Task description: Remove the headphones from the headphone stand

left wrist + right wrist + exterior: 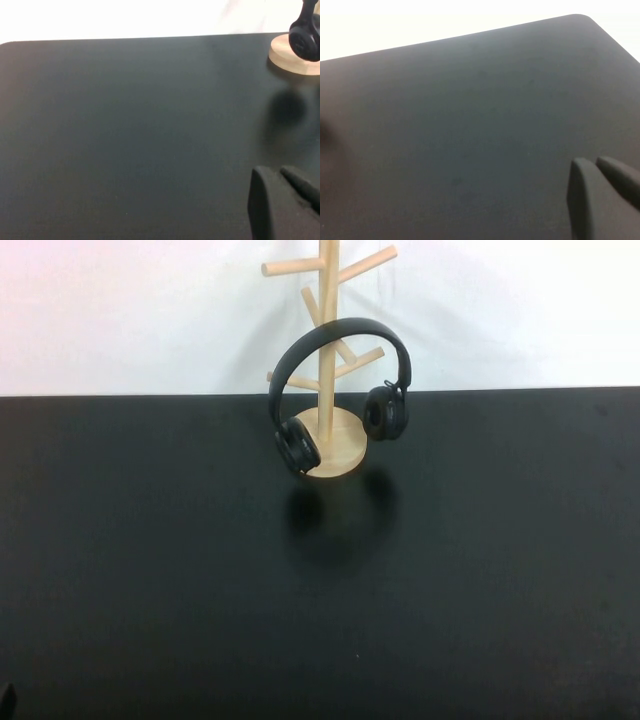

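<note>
The headphone stand (327, 360) looks like pale, smooth unfinished wood. The headphones (340, 390) appear matt black plastic with soft padded cups. The table (150, 570) is a smooth black surface with faint sheen. Ahead of it, the left gripper (285, 205) and right gripper (602, 200) look matt black plastic.

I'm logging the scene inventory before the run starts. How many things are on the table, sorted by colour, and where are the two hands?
Black: 1, the headphones, hung on the stand.
Light wood: 1, the headphone stand.
Total: 2 on the black table.
The left hand and right hand both hover low over bare table, away from the stand.
</note>
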Available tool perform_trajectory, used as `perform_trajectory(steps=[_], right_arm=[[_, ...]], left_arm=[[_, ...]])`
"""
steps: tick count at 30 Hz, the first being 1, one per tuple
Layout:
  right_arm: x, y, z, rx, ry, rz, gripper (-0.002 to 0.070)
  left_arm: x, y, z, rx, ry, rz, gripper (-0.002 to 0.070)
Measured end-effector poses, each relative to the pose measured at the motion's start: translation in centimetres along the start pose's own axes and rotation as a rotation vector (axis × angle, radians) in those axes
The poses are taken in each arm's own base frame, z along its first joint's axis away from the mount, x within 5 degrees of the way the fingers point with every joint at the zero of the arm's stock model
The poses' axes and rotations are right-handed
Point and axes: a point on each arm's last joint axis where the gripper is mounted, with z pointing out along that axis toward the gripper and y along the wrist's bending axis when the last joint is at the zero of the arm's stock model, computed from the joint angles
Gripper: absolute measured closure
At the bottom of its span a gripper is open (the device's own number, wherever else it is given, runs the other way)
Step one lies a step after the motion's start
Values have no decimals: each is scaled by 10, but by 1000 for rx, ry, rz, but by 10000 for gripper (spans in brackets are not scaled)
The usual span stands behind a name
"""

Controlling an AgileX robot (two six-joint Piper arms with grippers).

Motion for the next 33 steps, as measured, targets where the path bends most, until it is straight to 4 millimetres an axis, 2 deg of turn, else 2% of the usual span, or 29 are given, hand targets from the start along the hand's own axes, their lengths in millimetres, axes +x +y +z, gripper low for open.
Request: perform_trajectory(steps=[7, 12, 14, 19, 21, 23, 28, 30, 33], right_arm=[[0, 0, 0, 0, 0, 0, 684], [0, 0, 0, 0, 0, 0, 684], [0, 0, 0, 0, 0, 0, 684], [0, 0, 0, 0, 0, 0, 684], [0, 0, 0, 0, 0, 0, 684], [0, 0, 0, 0, 0, 0, 684], [0, 0, 0, 0, 0, 0, 684], [0, 0, 0, 0, 0, 0, 684], [0, 0, 0, 0, 0, 0, 684]], left_arm=[[-2, 0, 0, -3, -27, -2, 679], [-19, -2, -2, 64, -209, -385, 679], [-25, -1, -3, 77, -283, -487, 679], [-33, 3, -6, 81, -379, -574, 679], [-32, 0, -6, 95, -313, -571, 679], [-42, -4, -9, 118, -220, -547, 679], [-90, -11, -9, 160, 47, -320, 679], [-112, -13, -1, 189, 177, -201, 679], [-139, -15, 22, 239, 335, -63, 679]])
